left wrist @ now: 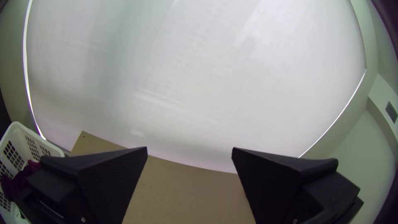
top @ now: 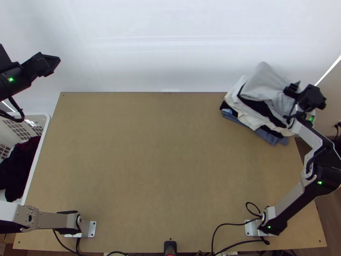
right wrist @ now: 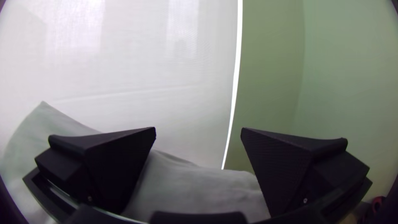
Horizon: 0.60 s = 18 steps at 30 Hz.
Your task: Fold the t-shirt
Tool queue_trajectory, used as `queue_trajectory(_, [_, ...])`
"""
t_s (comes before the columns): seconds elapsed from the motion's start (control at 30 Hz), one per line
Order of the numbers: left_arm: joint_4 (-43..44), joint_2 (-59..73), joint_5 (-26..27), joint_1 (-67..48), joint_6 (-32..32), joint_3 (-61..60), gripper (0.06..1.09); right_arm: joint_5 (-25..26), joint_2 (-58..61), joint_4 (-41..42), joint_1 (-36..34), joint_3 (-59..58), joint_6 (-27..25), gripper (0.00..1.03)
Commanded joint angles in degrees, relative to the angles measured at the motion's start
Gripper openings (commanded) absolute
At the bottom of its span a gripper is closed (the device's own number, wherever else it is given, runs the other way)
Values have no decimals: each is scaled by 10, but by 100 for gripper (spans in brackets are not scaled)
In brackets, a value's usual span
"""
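Top view: apparent grey t-shirt (top: pixel 265 84) tops clothes stack (top: pixel 244 112)

It lies at the far right corner of the surface (top: pixel 162 162); placing looks done.

Left wrist view: left pincer (left wrist: pixel 190 148) wide open, empty.

Right wrist view: right pincer (right wrist: pixel 198 129) equally wide, holding nothing; next, lift clear.

Behind the wooden table (top: pixel 149 162), a white screen (top: pixel 170 47) has bright light (right wrist: pixel 236 79) along its edge.

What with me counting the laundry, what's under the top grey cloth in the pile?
Beneath the grey cloth, edges of black cloth, cream cloth and, lowest, blue cloth stick out. The rest is covered, so I can't count the pieces.
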Motion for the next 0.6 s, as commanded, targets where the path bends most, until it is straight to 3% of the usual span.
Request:
queue_trajectory(0.0, [-4, -16, -1, 3, -8, 3, 104, 8, -21, -17, 29, 23, -7, 96])
queue_trajectory(0.33, [0, -20, -1, 10, -7, 4, 105, 10, 0, -24, 87, 97, -35, 94])
queue_trajectory(0.57, [1, -18, -1, 15, -2, 3, 105, 22, 100, -24, 123, 168, -65, 93])
